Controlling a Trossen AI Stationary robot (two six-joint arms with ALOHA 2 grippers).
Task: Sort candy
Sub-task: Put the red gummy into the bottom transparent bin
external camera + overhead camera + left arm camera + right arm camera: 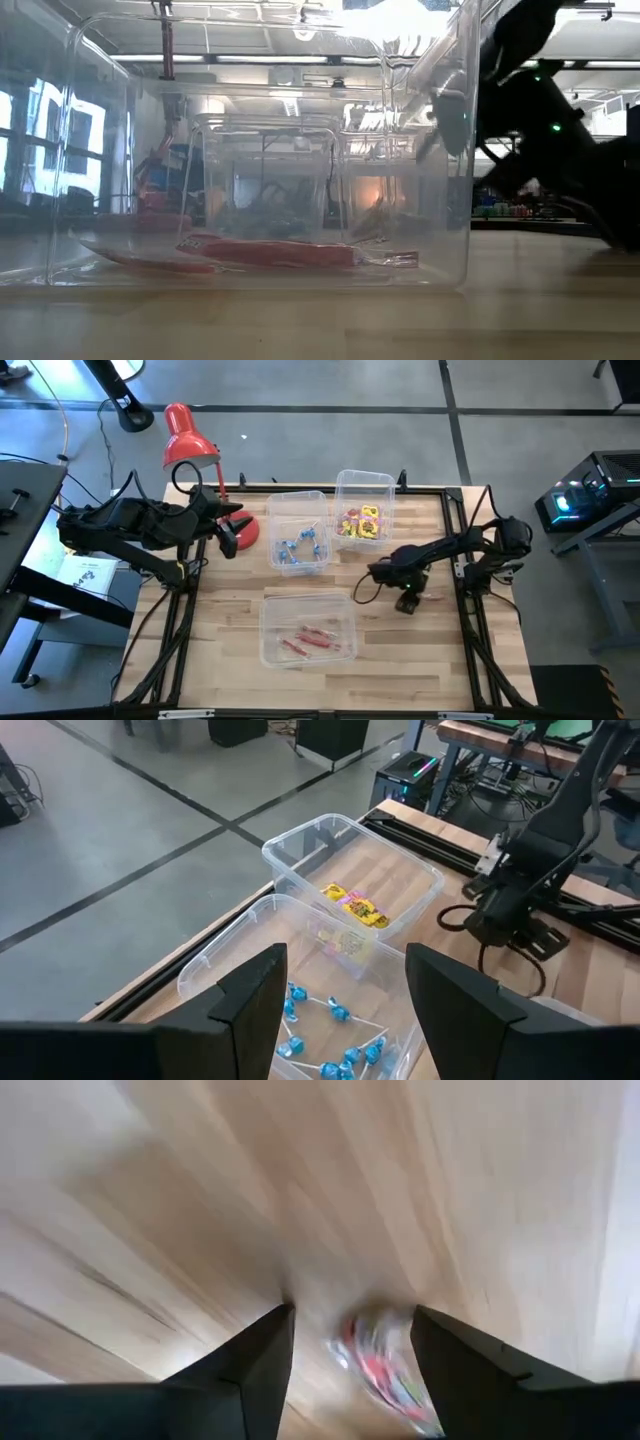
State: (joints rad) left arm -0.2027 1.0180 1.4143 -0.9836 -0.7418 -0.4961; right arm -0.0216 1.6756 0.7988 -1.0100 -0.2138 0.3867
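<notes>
Red-pink sticks lie lengthwise along their clear bin; slightly tilted.

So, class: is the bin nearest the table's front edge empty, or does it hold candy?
It holds candy: the front bin has a few red sticks lying flat on its floor.

Three bins are placed on the table. The bin of twist-wrapped pieces stands beside the bin of squarish packets, at the far edge; the bin of stick candies lies nearer the front. A desk lamp stands at the far left corner. One wrapped candy lies on the table between the right gripper fingers.
</notes>
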